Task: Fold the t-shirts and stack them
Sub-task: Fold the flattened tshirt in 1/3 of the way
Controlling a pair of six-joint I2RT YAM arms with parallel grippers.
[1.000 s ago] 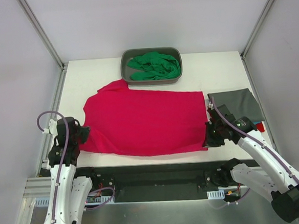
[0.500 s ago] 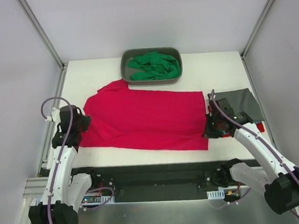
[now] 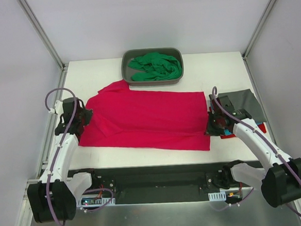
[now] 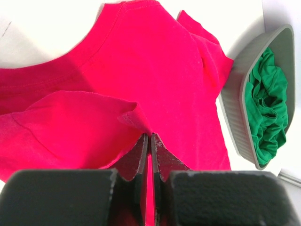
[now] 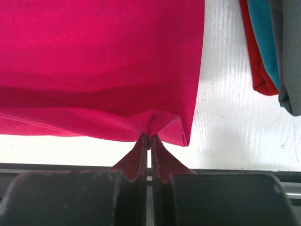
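Observation:
The crimson-pink t-shirt (image 3: 145, 118) lies spread across the table, its near edge lifted and folding over. My left gripper (image 3: 85, 121) is shut on its left edge; the pinched fold shows in the left wrist view (image 4: 149, 135). My right gripper (image 3: 211, 127) is shut on its right near corner, seen in the right wrist view (image 5: 150, 136). The bright green t-shirt (image 3: 155, 66) lies crumpled in the grey tub (image 3: 126, 68). The dark grey t-shirt (image 3: 243, 105) lies folded at the right, on top of the teal (image 5: 261, 37) and red (image 5: 254, 70) shirts.
The tub stands at the table's far middle, also in the left wrist view (image 4: 235, 99). The folded stack sits close to my right gripper. Frame posts and white walls enclose the table. The table's near edge (image 3: 143, 156) borders a black rail.
Both grippers have moved away from the near edge toward the back, carrying the crimson-pink shirt's near edge with them, so its visible area has become narrower front to back.

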